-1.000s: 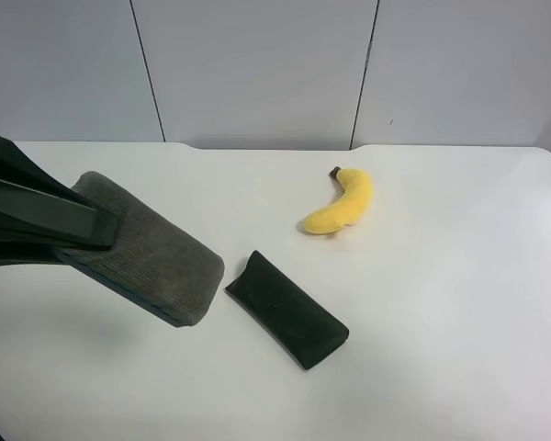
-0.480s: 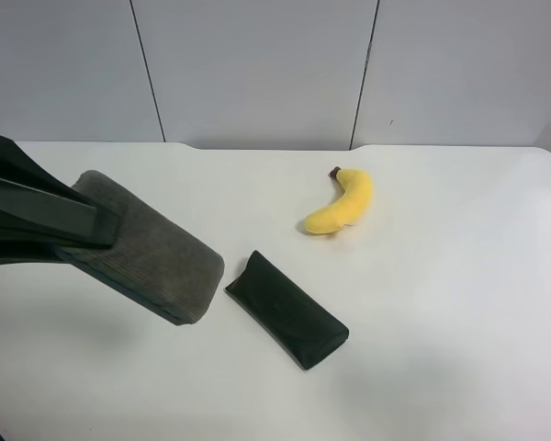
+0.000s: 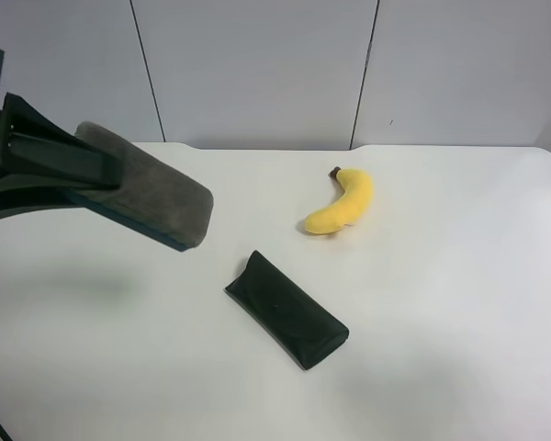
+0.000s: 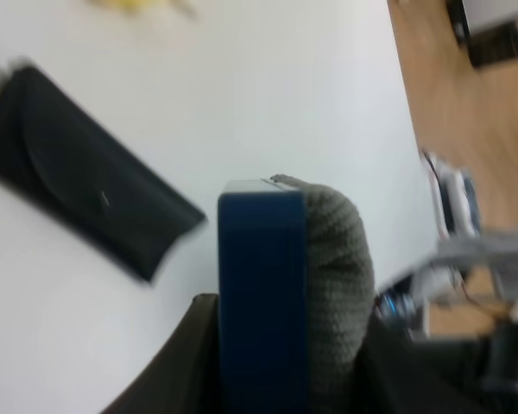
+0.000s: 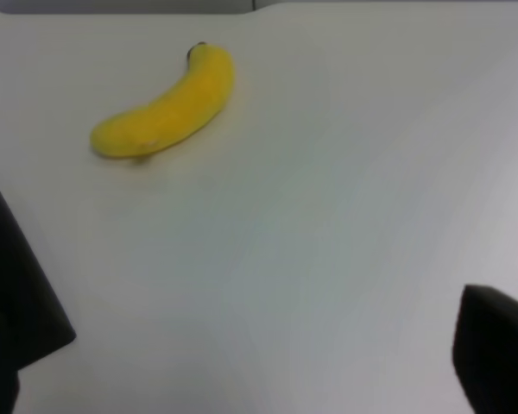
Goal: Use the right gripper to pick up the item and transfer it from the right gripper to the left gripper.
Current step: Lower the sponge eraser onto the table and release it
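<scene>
The item, a board eraser (image 3: 151, 197) with a grey felt top and a thin blue base, is held in the air by the arm at the exterior high view's left. The left wrist view shows it is my left gripper (image 3: 50, 170), shut on the eraser (image 4: 293, 293), with its jaws on the eraser's two sides. My right gripper (image 5: 259, 336) is open and empty above the bare white table. It does not show in the exterior high view.
A yellow plush banana (image 3: 342, 204) lies at the back of the white table (image 3: 459, 276) and also shows in the right wrist view (image 5: 164, 108). A long dark-green pouch (image 3: 286, 310) lies near the table's middle, to the left of the eraser in the left wrist view (image 4: 78, 203).
My left gripper has risen with the eraser in it, moving up in the exterior high view, away from the pouch. Banana and pouch have not moved.
</scene>
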You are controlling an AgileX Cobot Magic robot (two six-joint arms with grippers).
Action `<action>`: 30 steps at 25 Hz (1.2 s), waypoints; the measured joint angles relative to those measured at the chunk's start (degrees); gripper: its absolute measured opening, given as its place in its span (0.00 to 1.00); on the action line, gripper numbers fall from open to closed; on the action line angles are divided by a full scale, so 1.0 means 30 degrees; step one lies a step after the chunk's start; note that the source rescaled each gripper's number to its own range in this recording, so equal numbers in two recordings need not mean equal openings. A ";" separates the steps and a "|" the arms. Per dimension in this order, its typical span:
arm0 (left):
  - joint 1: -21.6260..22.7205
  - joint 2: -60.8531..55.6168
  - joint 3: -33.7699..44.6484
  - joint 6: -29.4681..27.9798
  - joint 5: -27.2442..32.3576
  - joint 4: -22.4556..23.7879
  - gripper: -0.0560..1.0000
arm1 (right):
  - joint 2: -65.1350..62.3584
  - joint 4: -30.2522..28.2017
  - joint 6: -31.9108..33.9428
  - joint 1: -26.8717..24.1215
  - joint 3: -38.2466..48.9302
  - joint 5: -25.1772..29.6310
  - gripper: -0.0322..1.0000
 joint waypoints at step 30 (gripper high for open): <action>0.7776 1.2504 0.0000 1.1338 -0.5716 -0.6247 0.05 | 0.0000 0.0000 0.0000 0.0000 0.0000 0.0000 0.99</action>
